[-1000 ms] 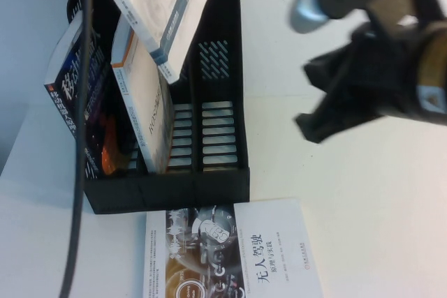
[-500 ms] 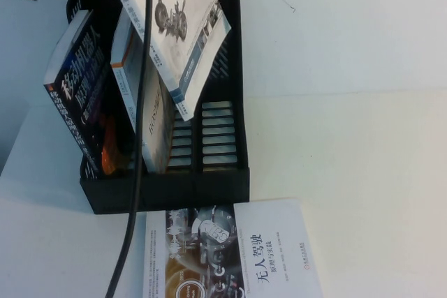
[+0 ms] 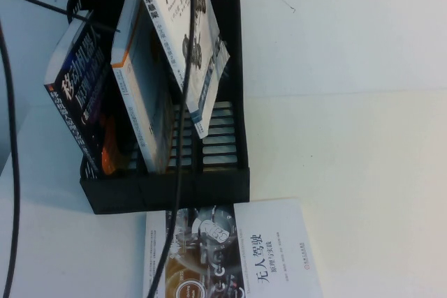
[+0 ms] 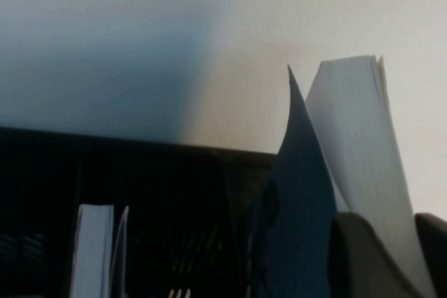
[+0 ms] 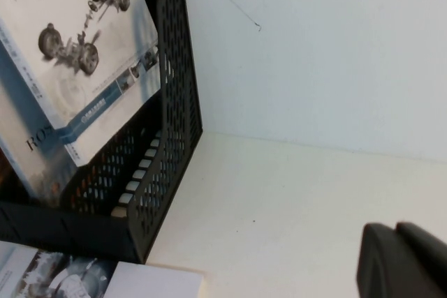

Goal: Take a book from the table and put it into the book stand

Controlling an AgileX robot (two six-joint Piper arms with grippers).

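**White book tilts into the rack's right-hand slot**

High view: the white car book (image 3: pixel 187 40) leans over the black book stand (image 3: pixel 209 179), its lower corner down in the rightmost slot. Two books stand in the slots at its nine o'clock. Another book (image 3: pixel 237 256) lies flat on the tabletop (image 3: pixel 363 172) at six o'clock.

Left wrist view: the left tool (image 4: pixel 391 259) pinches the book's page edge, narrow.

Right wrist view: the right tool (image 5: pixel 405 259) hangs above bare tabletop; it is shut.

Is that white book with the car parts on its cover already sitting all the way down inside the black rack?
No: in the high view the white book hangs tilted, its lower corner above the floor of the black rack.
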